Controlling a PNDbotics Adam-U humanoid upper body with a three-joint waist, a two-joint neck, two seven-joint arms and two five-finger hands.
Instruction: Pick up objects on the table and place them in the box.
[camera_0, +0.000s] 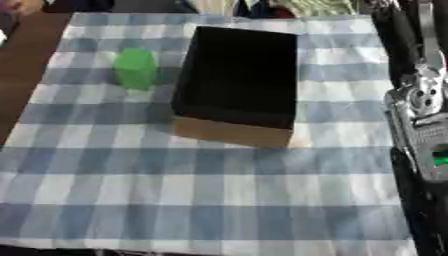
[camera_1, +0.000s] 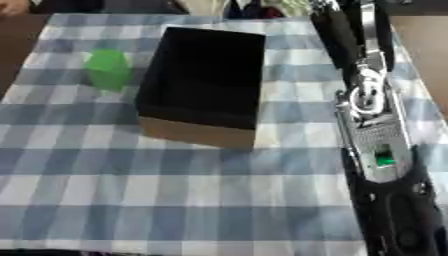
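A green cube-shaped block sits on the checked blue-and-white cloth (camera_0: 219, 200) that covers the bench, just beside the left wall of the box (camera_0: 236, 80) and apart from it by a narrow strip of cloth. The box is open-topped, dark inside, with a brown cardboard front face. Nothing can be made out inside it, since the interior is too dark to read.

The robot's right arm (camera_1: 378, 135) runs down the right side of the view, silver and black with a small green light. The right hand itself shows at the right of both views, its fingers near the top, and the left hand shows in no view.

The block looks solid, with flat faces: probably light, and smooth enough to slip. A hold across the upper half of its sides, thumb opposite the fingers, seems soundest. Being light, it could tip if nudged at the top before the fingers close.
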